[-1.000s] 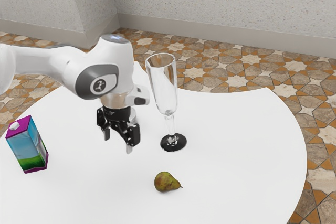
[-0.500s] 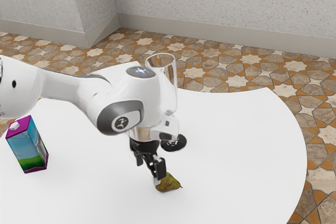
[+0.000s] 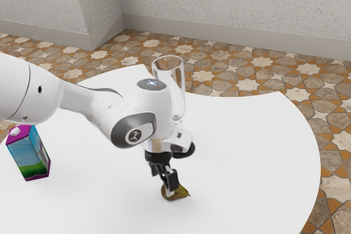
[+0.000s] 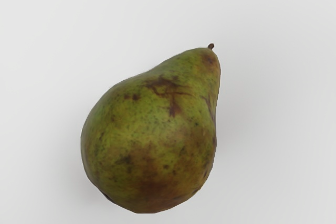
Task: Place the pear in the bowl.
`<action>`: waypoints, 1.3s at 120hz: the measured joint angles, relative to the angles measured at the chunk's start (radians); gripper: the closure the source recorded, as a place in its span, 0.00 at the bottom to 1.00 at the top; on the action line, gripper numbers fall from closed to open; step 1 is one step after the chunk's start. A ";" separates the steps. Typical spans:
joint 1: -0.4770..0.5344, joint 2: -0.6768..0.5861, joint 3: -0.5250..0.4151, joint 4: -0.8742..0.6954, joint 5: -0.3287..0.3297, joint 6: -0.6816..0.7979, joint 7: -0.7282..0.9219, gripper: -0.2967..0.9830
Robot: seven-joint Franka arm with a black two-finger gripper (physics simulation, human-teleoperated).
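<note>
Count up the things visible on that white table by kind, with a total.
Green-brown pear: 1
Tall clear flute glass with black base: 1
Blue, purple and green carton: 1
Total in view: 3

On the counter [image 3: 247, 163], the carton [image 3: 27, 157] stands at the exterior view's lower left, the glass [image 3: 177, 89] near the centre, and the pear [image 3: 181, 192] lies at lower centre, beneath the jaws [image 3: 166, 186].

Exterior cam's off to the arm's [image 3: 74, 101] side, kinda far back, angled down across the bench [image 3: 247, 152]. Wrist cam stares down super close. Both catch the pear [image 4: 152, 140] and some bench.
</note>
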 joint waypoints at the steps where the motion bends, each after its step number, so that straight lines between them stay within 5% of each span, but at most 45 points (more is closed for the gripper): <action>1: 0.001 0.002 0.000 0.001 0.000 0.001 0.002 0.23; 117: 0.018 0.158 0.002 0.056 -0.003 0.110 0.111 0.23; 156: 0.019 0.155 0.003 0.057 -0.007 0.113 0.118 0.44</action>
